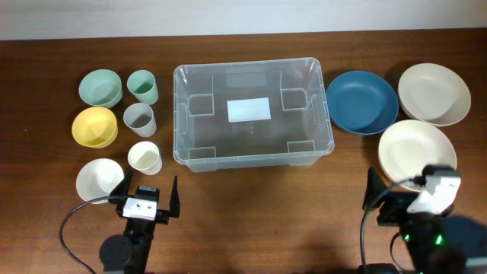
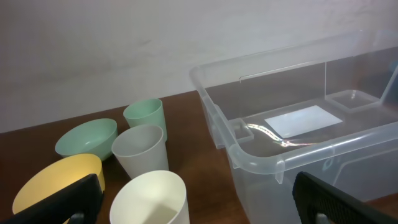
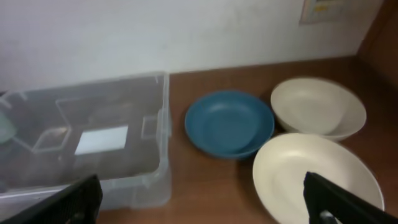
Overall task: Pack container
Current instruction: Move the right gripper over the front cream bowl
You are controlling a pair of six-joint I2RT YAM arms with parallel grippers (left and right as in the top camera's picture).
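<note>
The clear empty container with a white label on its base stands mid-table. Left of it are three cups, green, grey and white, and bowls in green, yellow and white. To its right lie a blue bowl and two cream bowls. My left gripper is open near the front edge, just in front of the white cup. My right gripper is open beside the nearer cream bowl. Neither holds anything.
The wooden table runs to a pale wall at the back. Bare wood lies in front of the container between the two arms. The cups stand close together in a column.
</note>
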